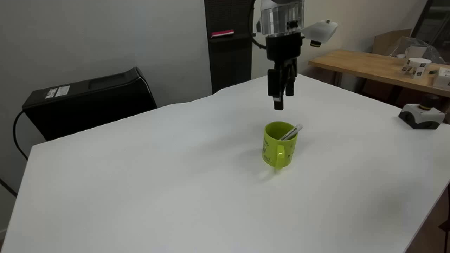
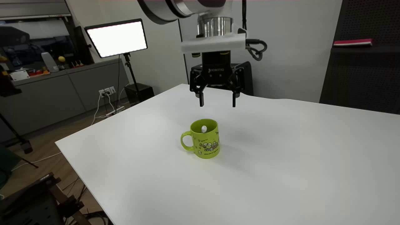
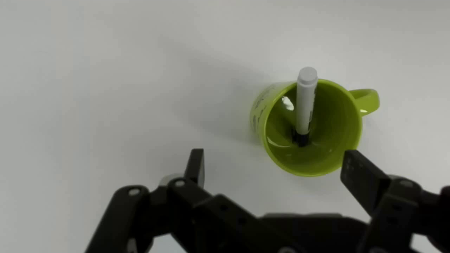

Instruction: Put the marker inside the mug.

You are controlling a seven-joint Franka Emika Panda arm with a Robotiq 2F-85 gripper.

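The lime-green mug (image 1: 270, 153) stands upright on the white table, and it also shows in an exterior view (image 2: 206, 148) with its handle out to the side. The marker (image 1: 293, 132) leans inside the mug with its white end above the rim. In the wrist view the marker (image 3: 305, 105) has its dark cap end down at the mug's bottom. My gripper (image 2: 217, 105) is open and empty, above the mug and apart from it. In the wrist view the fingers (image 3: 273, 154) are wide apart, with the mug (image 3: 337, 119) beyond them.
The white table (image 1: 140, 182) carries a grey and black button box (image 1: 422, 116) near its far right edge. A black case (image 1: 88, 98) stands behind the table. A wooden bench (image 1: 355, 66) with white cups is farther back. A lit lamp panel (image 2: 117, 38) stands behind.
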